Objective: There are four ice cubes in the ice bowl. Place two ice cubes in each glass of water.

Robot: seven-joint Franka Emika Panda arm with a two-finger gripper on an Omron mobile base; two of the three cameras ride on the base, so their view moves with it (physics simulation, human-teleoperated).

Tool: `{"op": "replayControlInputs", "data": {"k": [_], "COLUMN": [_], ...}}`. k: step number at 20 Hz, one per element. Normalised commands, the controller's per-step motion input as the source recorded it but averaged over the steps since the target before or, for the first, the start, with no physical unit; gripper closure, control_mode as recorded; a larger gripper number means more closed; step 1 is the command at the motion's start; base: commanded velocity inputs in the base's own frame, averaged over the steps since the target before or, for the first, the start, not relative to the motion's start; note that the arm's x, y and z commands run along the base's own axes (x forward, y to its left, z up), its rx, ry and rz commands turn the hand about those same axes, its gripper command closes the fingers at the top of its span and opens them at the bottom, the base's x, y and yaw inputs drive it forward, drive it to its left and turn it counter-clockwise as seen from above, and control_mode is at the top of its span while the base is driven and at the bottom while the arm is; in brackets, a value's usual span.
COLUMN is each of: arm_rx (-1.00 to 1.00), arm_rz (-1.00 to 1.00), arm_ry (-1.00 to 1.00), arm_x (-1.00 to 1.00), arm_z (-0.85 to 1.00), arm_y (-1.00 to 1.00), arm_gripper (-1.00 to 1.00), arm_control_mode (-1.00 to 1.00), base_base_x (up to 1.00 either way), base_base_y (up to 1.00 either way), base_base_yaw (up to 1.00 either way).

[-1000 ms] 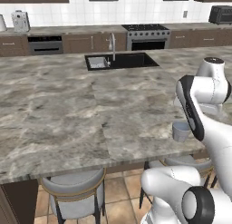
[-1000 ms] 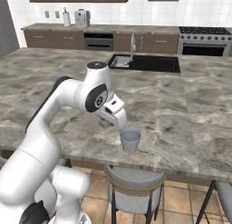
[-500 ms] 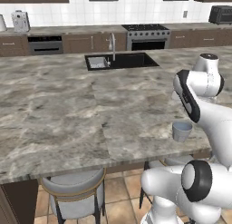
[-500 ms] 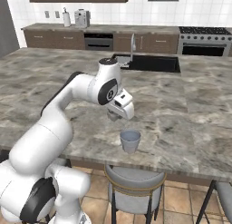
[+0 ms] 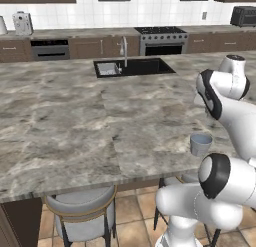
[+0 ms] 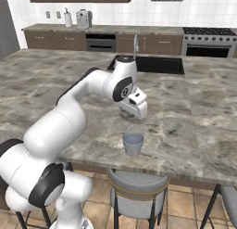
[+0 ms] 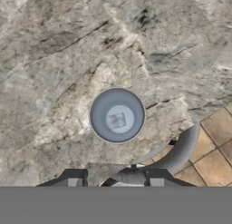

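Tool [image 6: 126,114] above marble counter [image 6: 55,79] (glass [image 6: 133,144] near edge)

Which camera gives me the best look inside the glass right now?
The hand view: it looks straight down into the glass, where one pale ice cube lies at the middle. The left base view shows the glass from the side near the counter edge. The right base view does too, below the gripper.

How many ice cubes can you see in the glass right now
1. One pale ice cube lies at the bottom middle of the glass, which stands near the counter's front edge. Another could be hidden beneath it; the pictures can't rule that out.
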Motion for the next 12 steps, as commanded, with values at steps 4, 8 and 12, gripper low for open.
{"op": "replayControlInputs", "data": {"k": [4,8,12], "arm_rx": [0.00,0.00,-0.04], "arm_rz": [0.01,0.00,0.02], "arm_ry": [0.00,0.00,-0.03], "arm_x": [0.00,0.00,0.01], "arm_z": [0.00,0.00,-0.25], "arm_y": [-0.06,-0.01,-0.05], "arm_gripper": [1.00,1.00,1.00], "arm_control_mode": [-1.00,-1.00,-1.00], "base_base_x": [0.00,0.00,0.00], "base_base_y": [0.00,0.00,0.00], "base_base_yaw": [0.00,0.00,0.00]}}
